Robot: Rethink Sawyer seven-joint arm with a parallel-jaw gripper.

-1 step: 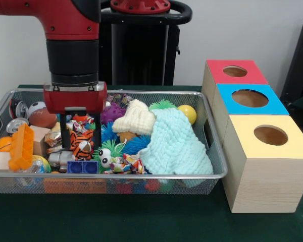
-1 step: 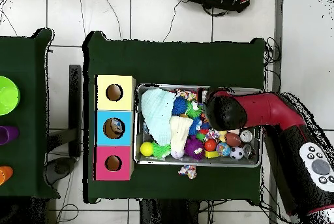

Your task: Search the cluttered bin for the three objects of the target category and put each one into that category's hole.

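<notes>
Two dark fingers [image 1: 65, 132] of the pincer [image 1: 81, 133] hang spread apart, gripping nothing, straddling a tiger-striped toy [image 1: 82, 146] in the left part of the wire bin [image 1: 212, 174]. Around it lie an orange block [image 1: 21, 147], a googly-eyed toy [image 1: 111, 157], a pale blue knitted cloth [image 1: 175, 146] and a yellow ball [image 1: 188, 113] — all heaped together. Beside the bin on the green worktop [image 1: 141, 222] stand three boxes with holes — red [image 1: 212, 73], blue [image 1: 227, 103], yellow [image 1: 242, 138].

— How's the light?
— Even and fairly bright, soft from above — the boxes [image 1: 262, 151] drop only faint shadows on the green cloth [image 1: 141, 217].
— Any glare?
— Small glints on the wire bin [image 1: 116, 176] rim; the front view looks slightly soft overall.
</notes>
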